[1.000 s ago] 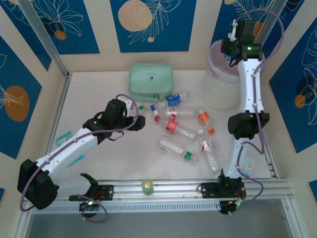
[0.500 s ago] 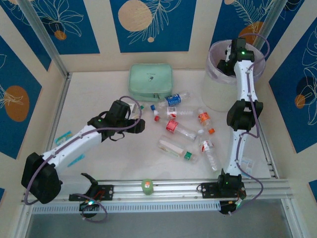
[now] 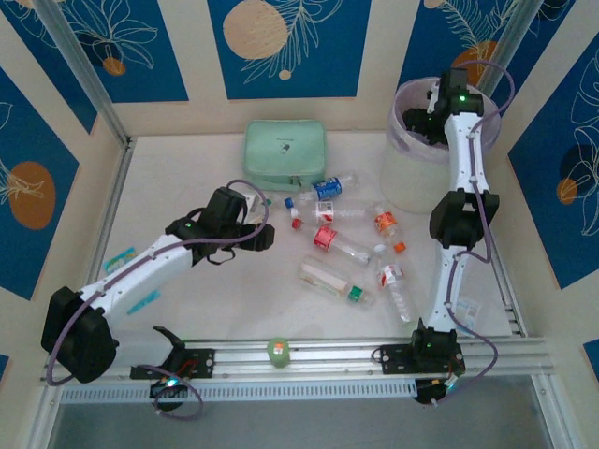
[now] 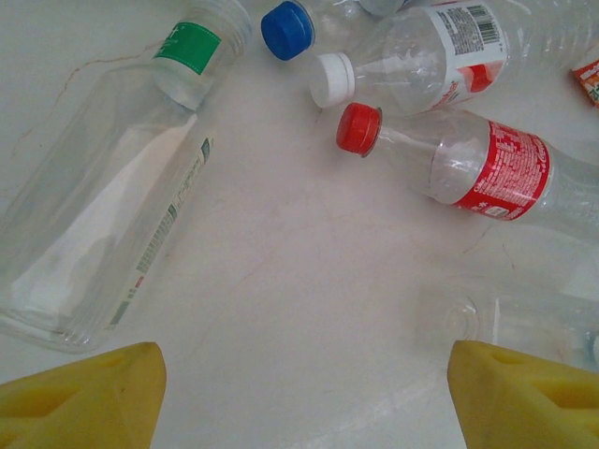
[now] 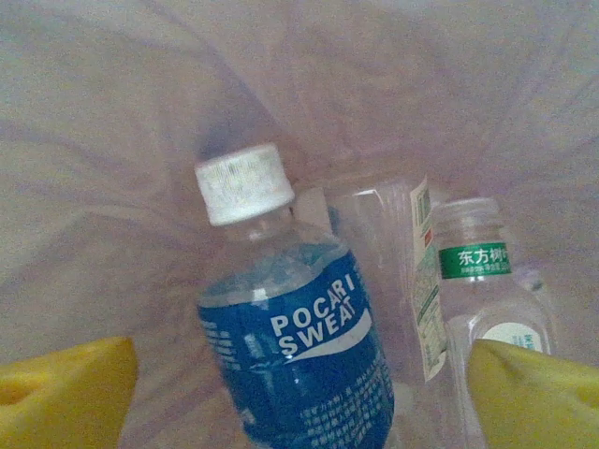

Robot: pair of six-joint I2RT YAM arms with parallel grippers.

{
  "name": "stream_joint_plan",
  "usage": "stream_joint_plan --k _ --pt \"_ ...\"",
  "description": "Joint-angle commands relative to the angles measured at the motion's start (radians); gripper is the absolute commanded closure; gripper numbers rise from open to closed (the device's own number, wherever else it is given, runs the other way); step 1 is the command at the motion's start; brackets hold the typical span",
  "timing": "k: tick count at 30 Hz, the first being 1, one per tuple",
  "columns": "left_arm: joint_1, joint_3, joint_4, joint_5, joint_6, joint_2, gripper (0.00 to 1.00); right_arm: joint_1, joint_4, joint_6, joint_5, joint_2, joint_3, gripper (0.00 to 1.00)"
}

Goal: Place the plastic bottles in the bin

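Note:
Several plastic bottles lie loose mid-table: a red-label one, a blue-label one, an orange-label one. My left gripper hovers open just left of them. In the left wrist view its yellow fingertips frame bare table, with a red-cap bottle ahead and a big clear green-label bottle to the left. My right gripper reaches down into the bin. It stands open over a blue Pocari Sweat bottle, its fingers apart from the bottle, beside a green-label bottle on the liner.
A mint green case lies at the back, left of the bin. A small green object sits on the front rail. Another bottle lies near the right arm's base. Walls close in the table on three sides.
My right gripper has come down from above the bin's far rim into the bin. The left gripper has edged slightly lower.

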Motion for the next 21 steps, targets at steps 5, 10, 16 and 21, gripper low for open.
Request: stream_joint_plan --k 5,10,16,21 --pt "0.01 0.122 -0.139 -0.068 0.116 0.06 0.05 0.006 -0.003 -0.028 0.051 -0.25 0.031 0.01" --pt "0.02 0.172 -0.161 -0.105 0.195 0.135 0.0 0.01 0.04 -0.029 0.045 -0.437 -0.1 0.01" --pt "0.054 0.227 -0.155 -0.132 0.276 0.273 0.0 -0.01 0.279 0.058 -0.184 -0.805 -0.58 0.01" --pt "0.088 0.254 -0.118 -0.175 0.319 0.373 0.0 -0.066 0.579 0.263 -0.535 -1.121 -1.067 0.02"
